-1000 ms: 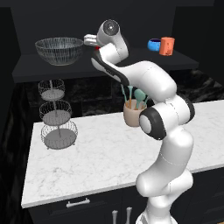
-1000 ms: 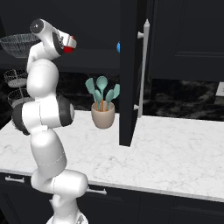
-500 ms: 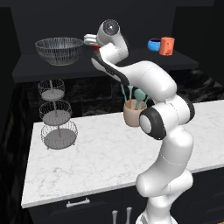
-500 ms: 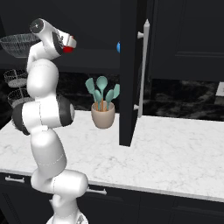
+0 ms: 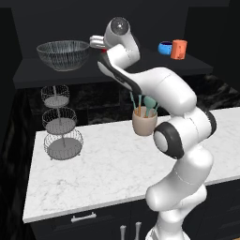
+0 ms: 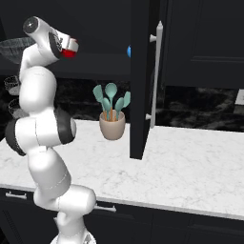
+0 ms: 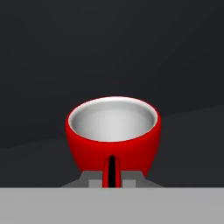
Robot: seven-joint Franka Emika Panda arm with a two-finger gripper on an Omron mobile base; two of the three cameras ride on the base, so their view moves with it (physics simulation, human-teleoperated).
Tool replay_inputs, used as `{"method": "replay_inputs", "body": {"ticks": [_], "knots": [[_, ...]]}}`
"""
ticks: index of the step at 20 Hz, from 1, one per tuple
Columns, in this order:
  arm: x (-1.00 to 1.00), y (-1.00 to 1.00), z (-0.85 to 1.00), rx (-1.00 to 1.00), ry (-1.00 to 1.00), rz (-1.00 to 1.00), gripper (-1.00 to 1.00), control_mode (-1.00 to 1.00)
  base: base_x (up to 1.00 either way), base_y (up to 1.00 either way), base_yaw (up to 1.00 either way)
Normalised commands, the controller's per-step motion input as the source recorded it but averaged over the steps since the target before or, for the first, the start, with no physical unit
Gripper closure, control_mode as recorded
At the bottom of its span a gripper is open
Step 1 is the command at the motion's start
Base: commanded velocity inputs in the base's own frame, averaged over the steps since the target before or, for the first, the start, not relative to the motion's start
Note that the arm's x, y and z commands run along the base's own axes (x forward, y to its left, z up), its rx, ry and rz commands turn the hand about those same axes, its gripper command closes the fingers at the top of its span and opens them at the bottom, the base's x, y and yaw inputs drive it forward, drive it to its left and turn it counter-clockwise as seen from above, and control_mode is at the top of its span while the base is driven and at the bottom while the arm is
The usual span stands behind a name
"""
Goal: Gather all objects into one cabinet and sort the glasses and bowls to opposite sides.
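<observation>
The small red cup [image 7: 113,133], white inside, sits close before the hand camera on the dark cabinet shelf [image 5: 140,68]. My gripper [image 7: 112,177] is shut on its thin handle. From the left base view the gripper [image 5: 96,42] is at the shelf's middle with the red cup [image 5: 99,46] at its tip, just right of the striped see-through bowl [image 5: 63,54]. The blue bowl [image 5: 164,47] and orange mug [image 5: 179,48] stand together at the shelf's right end. The right base view shows the red cup [image 6: 70,51] at the gripper's tip.
The black cabinet door [image 6: 143,95] with its pale bar handle [image 6: 156,71] hangs open to the right of the arm. A beige utensil pot with teal spoons [image 5: 144,121] and a three-tier wire stand [image 5: 61,126] are on the marble counter [image 5: 103,173] below.
The gripper has closed on the red cup's handle. The arm has shifted slightly; the other objects have stayed in place.
</observation>
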Motion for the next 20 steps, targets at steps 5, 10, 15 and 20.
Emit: {"method": "replay_inputs", "body": {"ticks": [5,10,15,20], "knots": [[-0.48,0.0,0.12,0.0,0.0,0.0,1.0,-1.0,0.0,0.0,0.0],[-0.28,-0.03,0.07,0.0,0.0,0.0,1.0,-1.0,0.0,0.0,0.0],[-0.18,-0.05,0.05,0.0,0.0,-0.01,1.0,-1.0,0.0,0.0,0.0],[-0.15,-0.22,0.06,0.0,0.0,-0.19,1.0,-1.0,0.0,0.0,0.0]]}}
